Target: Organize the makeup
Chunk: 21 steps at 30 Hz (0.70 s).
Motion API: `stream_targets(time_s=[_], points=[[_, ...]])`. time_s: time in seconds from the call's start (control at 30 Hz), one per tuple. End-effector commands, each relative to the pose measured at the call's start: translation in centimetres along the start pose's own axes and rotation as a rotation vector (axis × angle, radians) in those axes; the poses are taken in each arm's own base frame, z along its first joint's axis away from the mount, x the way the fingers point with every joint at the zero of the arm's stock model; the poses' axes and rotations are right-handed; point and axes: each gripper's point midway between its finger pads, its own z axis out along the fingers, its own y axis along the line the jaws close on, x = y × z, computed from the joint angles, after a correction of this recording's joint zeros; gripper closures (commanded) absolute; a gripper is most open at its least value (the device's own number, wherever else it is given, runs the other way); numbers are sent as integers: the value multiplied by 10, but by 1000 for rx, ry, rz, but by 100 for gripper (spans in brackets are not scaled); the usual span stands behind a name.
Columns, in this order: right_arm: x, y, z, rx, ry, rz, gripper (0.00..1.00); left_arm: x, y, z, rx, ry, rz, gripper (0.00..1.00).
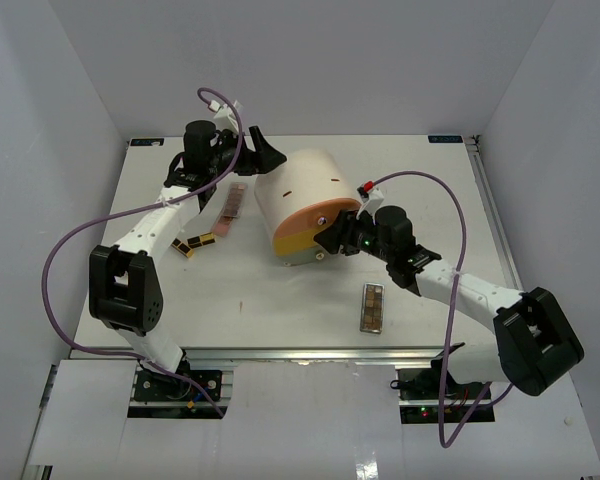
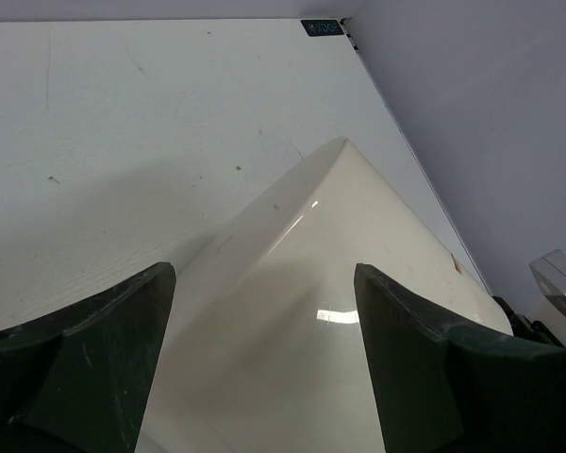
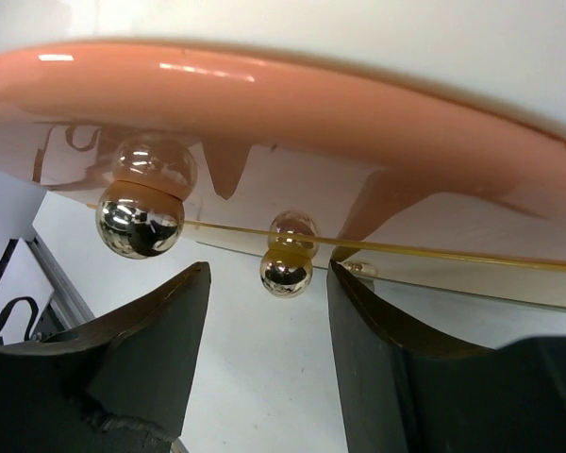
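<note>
Right wrist — right hand [image 3: 267,274] flanks gold drawer knob [image 3: 285,272]; contents unseen.

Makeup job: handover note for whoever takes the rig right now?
Left hand: open, over the far end of the cylinder.
Right hand: open, fingers either side of a small gold knob on the drawer front, not gripping it.
Makeup: pink palette and gold-black bars lie loose on the table left of the cylinder. Brown palette lies nearer the bases, by the right arm.
Done: nothing visibly stowed.
Left: probably pull a drawer open, then put away every item.
</note>
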Motion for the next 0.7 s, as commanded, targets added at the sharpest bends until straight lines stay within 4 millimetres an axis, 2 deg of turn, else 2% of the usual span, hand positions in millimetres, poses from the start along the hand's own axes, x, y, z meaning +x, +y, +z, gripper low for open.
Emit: stream_targets(time_s=[0.0,0.13,0.27,0.5,0.67], points=[[-6,4,9,-1,-42,31,42,-7,-9,-2,26,-31,13,13],[-5,3,11,9,-47,30,43,-5,-8,-2,25,-27,9,13],[-7,-1,11,31,-59,20,50,-4,-7,-1,26,-28,5,13],[-4,-6,10,47,-59,1,81,1,-5,0,25,-25,-12,13],[0,12,-4,-39,-19,-50,90,3,-2,3,23,-22,-29,13]])
